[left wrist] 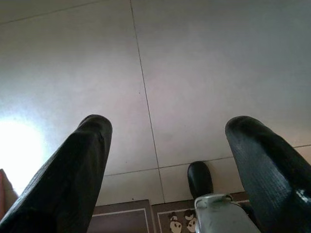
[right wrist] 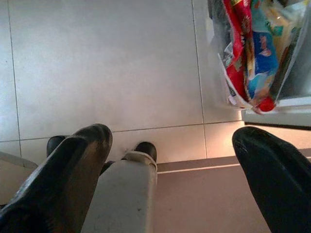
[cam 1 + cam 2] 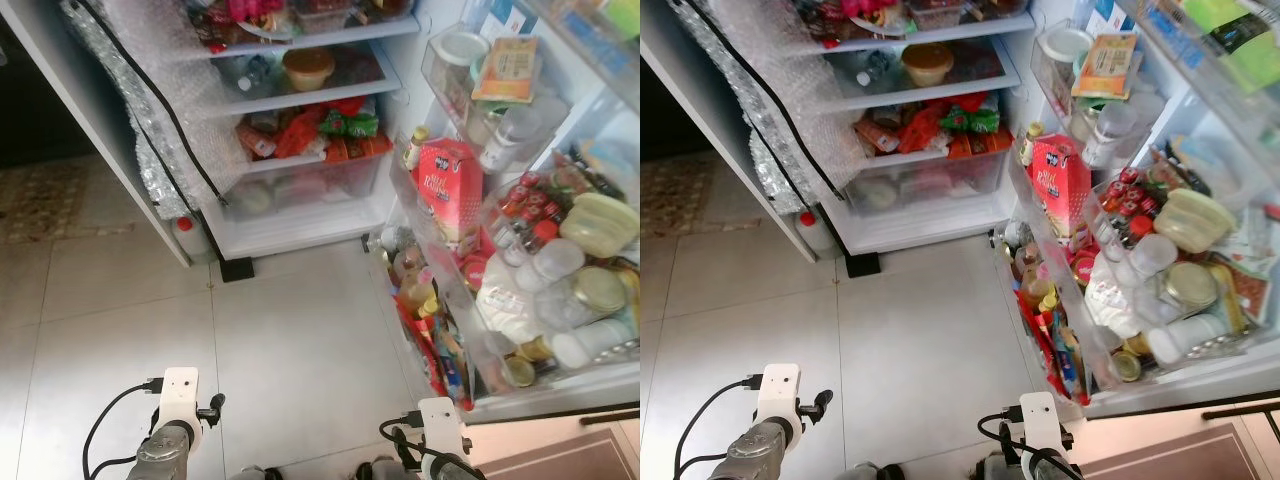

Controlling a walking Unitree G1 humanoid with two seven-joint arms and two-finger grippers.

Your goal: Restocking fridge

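Observation:
The fridge [image 3: 232,238] stands open ahead of me, its shelves crowded with packets, and a brown-lidded tub [image 3: 308,66] sits on a middle shelf. Its door [image 3: 560,385] swings out to my right, the racks full of jars, bottles and a red carton [image 3: 447,190]. Both arms hang low: the left arm [image 3: 178,400] and right arm [image 3: 440,425] sit at the bottom of the picture. My left gripper [image 1: 167,128] is open over bare floor tiles. My right gripper [image 2: 170,138] is open too, empty, near the door's lowest rack of snack packets [image 2: 252,53].
Bubble wrap [image 3: 150,110] hangs along the fridge's left wall. A red-capped bottle [image 3: 186,235] and a black wedge [image 3: 237,268] sit on the floor at the fridge base. A patterned rug [image 3: 40,200] lies far left. Pale floor tiles [image 3: 300,350] stretch between me and the fridge.

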